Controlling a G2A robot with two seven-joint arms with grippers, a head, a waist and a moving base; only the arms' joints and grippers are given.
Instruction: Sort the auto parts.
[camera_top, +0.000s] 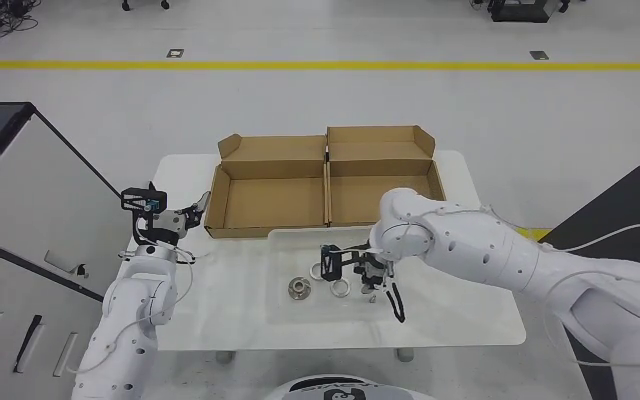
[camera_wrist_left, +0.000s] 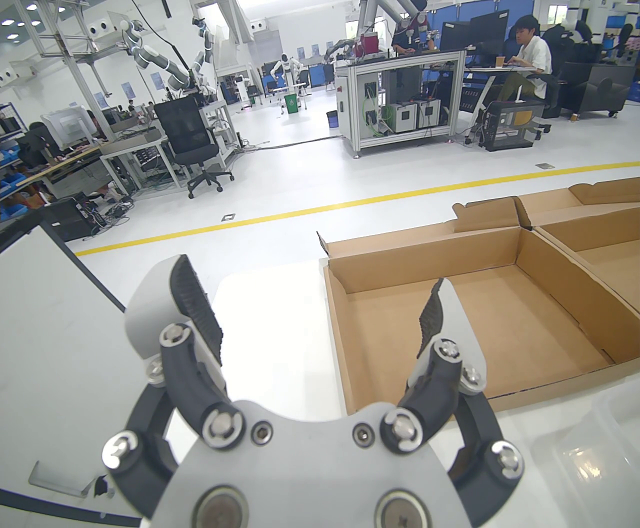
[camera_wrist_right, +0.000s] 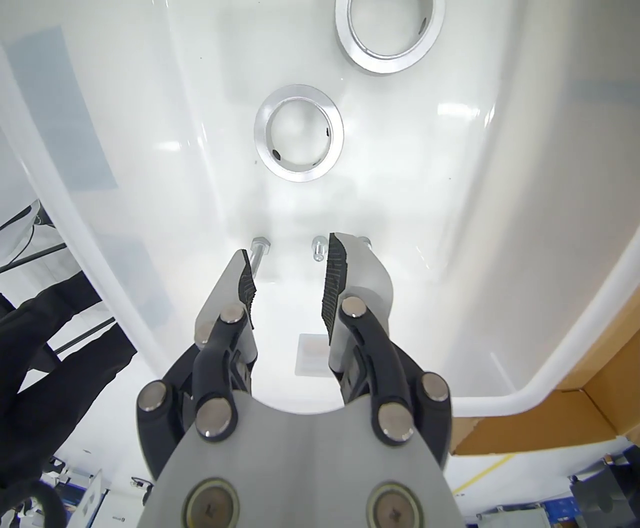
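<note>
Pick step, by my reading: right gripper (camera_wrist_right: 290, 250) hangs low in the tray (camera_wrist_right: 500, 200), fingers part open and empty, three bolts (camera_wrist_right: 257, 247) just beside their tips; rings (camera_top: 340, 290) lie at its 9 o'clock, seen from above; next move calls for straddling one bolt squarely, then closing; left gripper (camera_wrist_left: 314, 275), fingers wide open, empty, sits at the desk's (camera_top: 235, 300) 9 o'clock edge; boxes (camera_top: 270, 195) wait at 12 o'clock.

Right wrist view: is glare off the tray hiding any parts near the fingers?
Right wrist view: glare patches dot the white tray but miss the two metal rings; the bolts by the fingers sit in soft shadow, readable; the tray rim bows with lens distortion. Top view: even light.
</note>
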